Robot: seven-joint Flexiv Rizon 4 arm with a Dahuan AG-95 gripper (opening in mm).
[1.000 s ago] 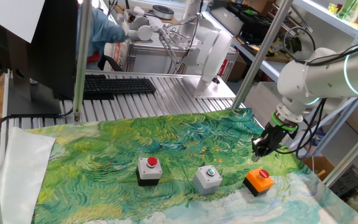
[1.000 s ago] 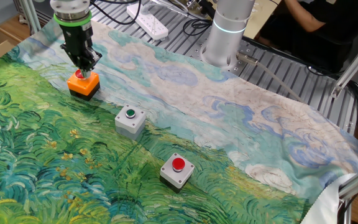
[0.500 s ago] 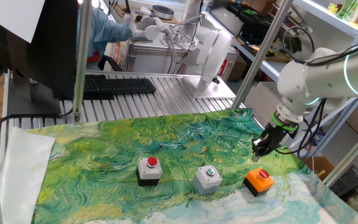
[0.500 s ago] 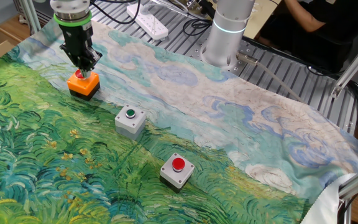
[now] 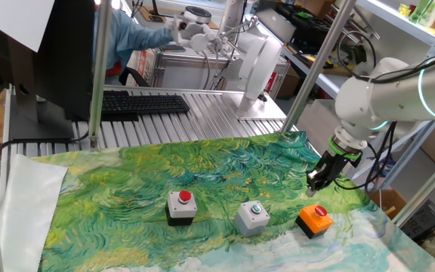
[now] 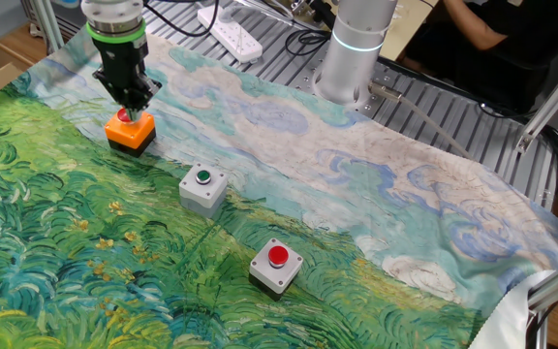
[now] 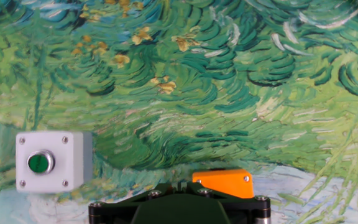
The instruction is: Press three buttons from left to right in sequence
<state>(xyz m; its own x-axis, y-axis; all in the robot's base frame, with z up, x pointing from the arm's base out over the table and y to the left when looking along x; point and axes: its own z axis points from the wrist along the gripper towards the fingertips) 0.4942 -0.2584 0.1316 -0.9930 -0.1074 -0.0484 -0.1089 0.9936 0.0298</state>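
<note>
Three button boxes stand in a row on the painted cloth. The black-and-white box with red button point(image 5: 180, 208) is on the left, also seen in the other fixed view point(image 6: 276, 267). The grey box with green button point(image 5: 252, 217) point(image 6: 202, 187) point(image 7: 51, 162) is in the middle. The orange box with red button point(image 5: 314, 221) point(image 6: 130, 131) point(image 7: 222, 182) is on the right. My gripper point(image 5: 315, 184) point(image 6: 132, 102) hangs just above the orange box's button, its fingers meeting in one tip. The hand view shows the gripper's dark base, which hides most of the orange box.
The green and blue cloth point(image 5: 202, 174) covers the table. A keyboard point(image 5: 142, 103) and a monitor lie at the back on the slatted table. The robot base point(image 6: 352, 48) and a power strip point(image 6: 235, 39) stand beyond the cloth. Frame posts point(image 5: 97, 72) rise at the table's edges.
My gripper has stayed almost still over the orange box, with only a slight shift. The three boxes have not moved. A person in the background has moved.
</note>
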